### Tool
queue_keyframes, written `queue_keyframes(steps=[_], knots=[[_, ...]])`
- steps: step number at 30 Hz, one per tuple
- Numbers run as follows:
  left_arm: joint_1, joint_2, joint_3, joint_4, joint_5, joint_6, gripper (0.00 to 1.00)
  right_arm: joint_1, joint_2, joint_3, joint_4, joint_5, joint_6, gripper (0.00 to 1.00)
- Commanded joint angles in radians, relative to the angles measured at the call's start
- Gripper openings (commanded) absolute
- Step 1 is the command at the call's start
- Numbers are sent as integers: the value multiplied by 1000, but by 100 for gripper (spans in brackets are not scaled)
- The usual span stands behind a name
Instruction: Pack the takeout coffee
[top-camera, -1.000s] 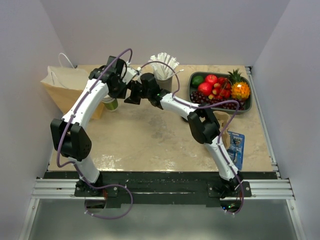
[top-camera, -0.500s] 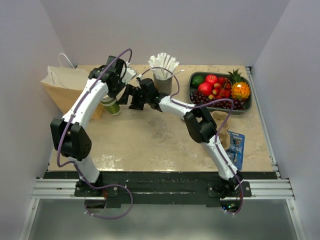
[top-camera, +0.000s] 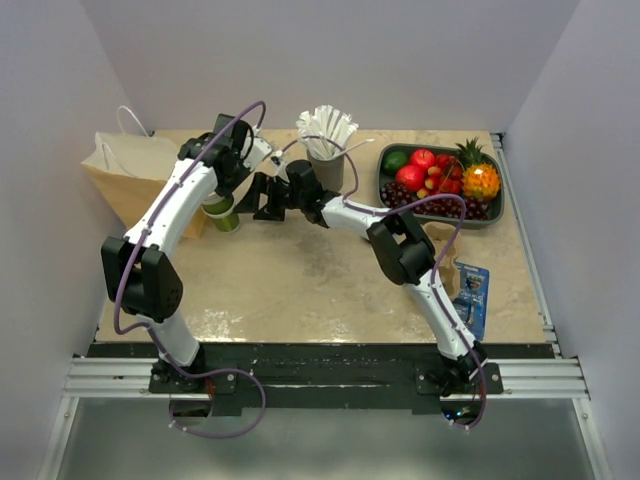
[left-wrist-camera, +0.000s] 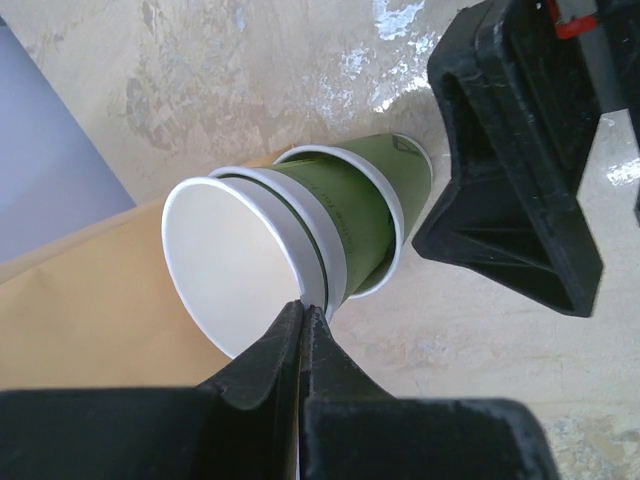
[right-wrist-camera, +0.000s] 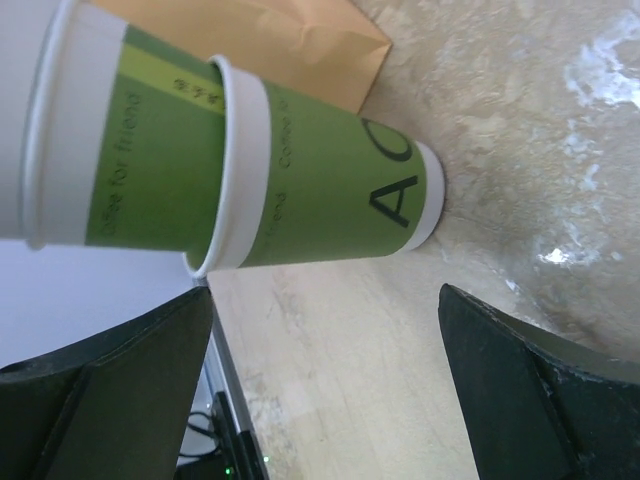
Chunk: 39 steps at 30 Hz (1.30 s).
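The takeout coffee shows as three nested green paper cups with cream bands, standing by the brown paper bag (top-camera: 140, 180). The upper two are raised and tilted out of the lower cup (left-wrist-camera: 390, 195), and the top cup's white inside is open to view. My left gripper (left-wrist-camera: 301, 312) is shut on the top cup's rim, above the cups (top-camera: 223, 212) in the top view. My right gripper (top-camera: 258, 197) is open just to the right of them. In the right wrist view, the lower cup (right-wrist-camera: 330, 195) lies beyond the wide-open fingers (right-wrist-camera: 110, 375), untouched.
The paper bag (left-wrist-camera: 90, 320) lies just left of the cups at the table's left. A grey cup of white straws (top-camera: 326, 150) stands at the back centre. A dark tray of fruit (top-camera: 492, 212) sits at the back right. A blue packet (top-camera: 472, 290) lies near the right edge.
My right gripper has moved down, still open. The left gripper has barely moved.
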Motion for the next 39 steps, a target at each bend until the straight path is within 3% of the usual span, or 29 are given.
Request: queue_keyframes(steps=[1,22,39], knots=[[-1,-53,-10,33,-34,23,0,-10,-87,-11,170,-119,14,99],[-6,-52,14,9,-21,3,0,-1,-57,90,172,-64,108,99],[-7,-45,67,-23,12,-13,0,21,8,190,-24,69,69,99]])
